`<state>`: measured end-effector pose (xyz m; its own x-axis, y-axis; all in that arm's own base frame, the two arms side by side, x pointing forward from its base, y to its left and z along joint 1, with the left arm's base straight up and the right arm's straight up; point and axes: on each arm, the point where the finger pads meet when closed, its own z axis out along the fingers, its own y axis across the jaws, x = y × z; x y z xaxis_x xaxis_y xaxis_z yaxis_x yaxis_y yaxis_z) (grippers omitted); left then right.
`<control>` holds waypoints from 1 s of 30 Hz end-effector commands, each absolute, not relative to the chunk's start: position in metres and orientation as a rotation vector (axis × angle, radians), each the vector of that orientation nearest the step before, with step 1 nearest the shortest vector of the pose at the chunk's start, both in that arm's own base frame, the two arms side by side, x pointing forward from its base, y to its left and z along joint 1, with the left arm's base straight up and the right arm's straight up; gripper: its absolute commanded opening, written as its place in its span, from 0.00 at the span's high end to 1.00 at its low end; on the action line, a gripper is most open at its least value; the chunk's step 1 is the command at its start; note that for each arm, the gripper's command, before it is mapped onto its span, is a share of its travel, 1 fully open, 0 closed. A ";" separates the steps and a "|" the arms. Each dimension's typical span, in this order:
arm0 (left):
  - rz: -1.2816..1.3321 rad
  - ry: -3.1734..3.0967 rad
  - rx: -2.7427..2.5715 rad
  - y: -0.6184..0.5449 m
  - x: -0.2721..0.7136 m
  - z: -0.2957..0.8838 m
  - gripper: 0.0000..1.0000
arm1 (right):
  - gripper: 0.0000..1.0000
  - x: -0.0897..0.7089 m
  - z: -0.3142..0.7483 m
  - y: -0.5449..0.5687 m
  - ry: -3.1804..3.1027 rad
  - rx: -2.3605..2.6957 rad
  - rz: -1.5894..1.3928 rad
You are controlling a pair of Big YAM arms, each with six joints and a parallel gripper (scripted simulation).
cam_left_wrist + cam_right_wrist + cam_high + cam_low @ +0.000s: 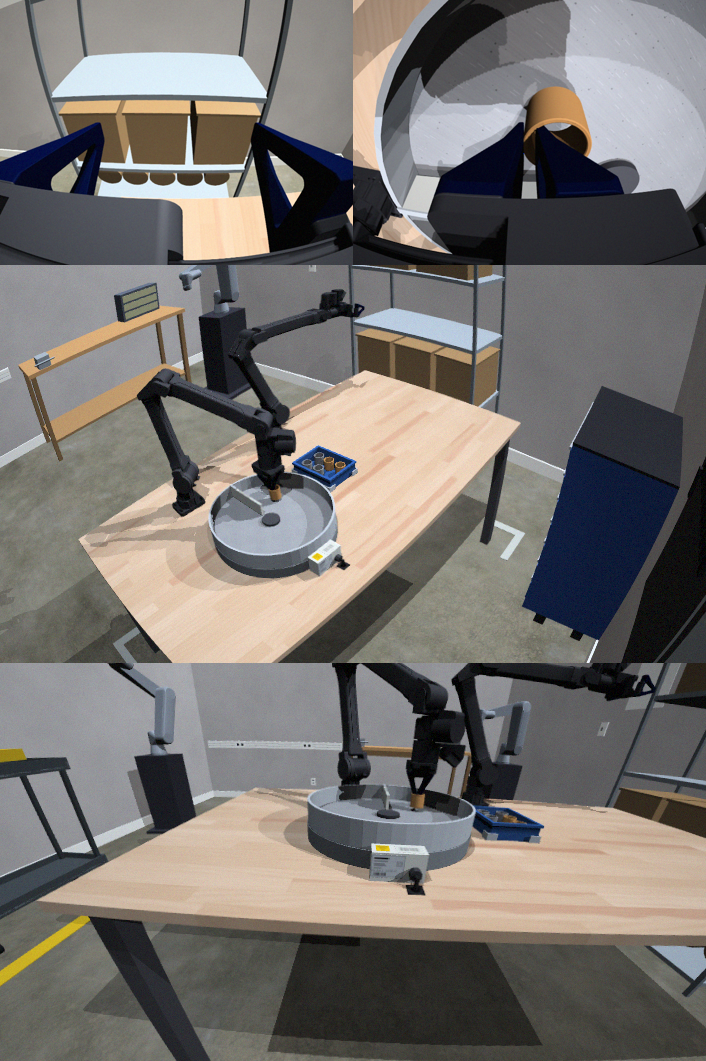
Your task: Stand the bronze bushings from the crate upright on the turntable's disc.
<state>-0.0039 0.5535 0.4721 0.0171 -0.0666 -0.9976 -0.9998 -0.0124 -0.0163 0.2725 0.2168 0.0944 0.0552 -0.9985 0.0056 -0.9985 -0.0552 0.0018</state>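
My right gripper (274, 487) (419, 792) (529, 131) is shut on the wall of a bronze bushing (275, 494) (417, 801) (557, 105), one finger inside it. The bushing is roughly upright, low over the turntable's disc (295, 535) (623, 99), away from the dark hub (271, 519) (388, 814) (627, 176); contact with the disc cannot be made out. The blue crate (312, 476) (510, 833) sits level in its guides, with two bronze bushings (328, 463) (340, 466) and three steel bushings (319, 457) (307, 464) (318, 469). My left gripper (359, 310) (177, 131) is open and empty, high up.
A raised rim (220, 545) (330, 830) surrounds the disc. A pale divider (247, 500) (386, 797) runs from the rim toward the hub. A white control box (325, 557) (398, 863) with a black knob stands against the turntable. A shelf rack (159, 77) is beyond the left gripper.
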 end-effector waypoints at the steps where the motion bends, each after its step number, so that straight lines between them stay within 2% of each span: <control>1: 1.221 1.201 -1.221 0.545 -0.009 0.501 0.00 | 1.00 0.279 0.101 0.224 -2.167 2.309 0.003; 30: 1.221 1.201 -1.221 0.545 -0.009 0.501 0.00 | 1.00 0.279 0.097 0.224 -2.168 2.309 0.003</control>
